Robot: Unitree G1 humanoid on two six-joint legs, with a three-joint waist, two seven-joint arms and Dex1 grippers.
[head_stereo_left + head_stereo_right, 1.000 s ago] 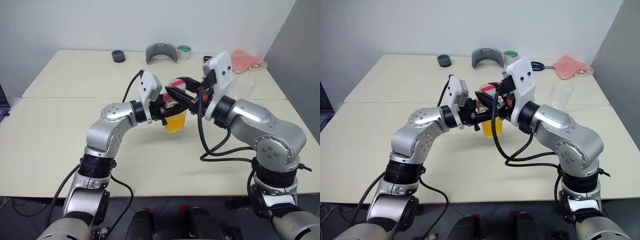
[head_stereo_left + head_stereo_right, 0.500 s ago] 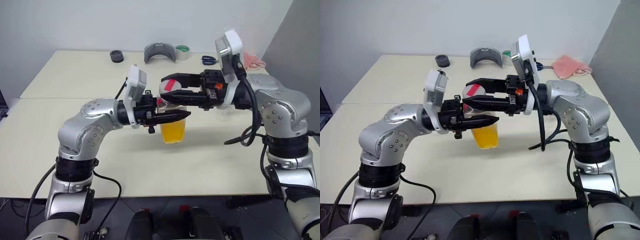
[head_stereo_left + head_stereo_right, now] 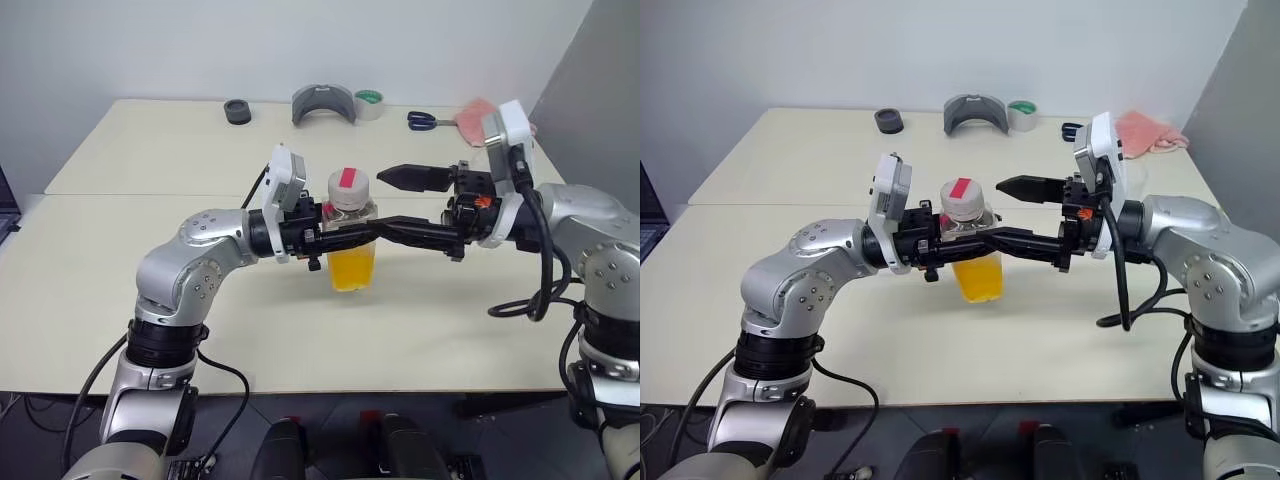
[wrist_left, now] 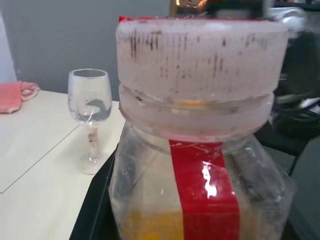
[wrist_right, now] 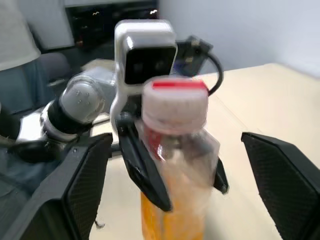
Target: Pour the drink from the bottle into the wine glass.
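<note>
My left gripper (image 3: 340, 233) reaches in from the left, shut on the shoulder of the bottle (image 3: 350, 212) and holding it upright above the table (image 3: 150, 300). The bottle is clear, with a red label stripe (image 4: 205, 187), and its pink-and-white cap (image 3: 348, 186) is on. Orange drink (image 3: 352, 268) fills its lower half. My right gripper (image 3: 378, 204) points in from the right, open. Its fingers (image 5: 280, 175) stand wide to the right of the cap without touching it. The wine glass (image 4: 90, 107) stands upright on the table beyond the bottle.
Along the table's far edge lie a black round object (image 3: 237, 111), a grey curved piece (image 3: 323, 103), a green tape roll (image 3: 368, 100), scissors (image 3: 425, 120) and a pink cloth (image 3: 472, 110). A seam runs across the table behind the arms.
My right gripper, shut around the cap before, has opened wide and drawn back to the right. The bottle stays in my left gripper with its cap on.
</note>
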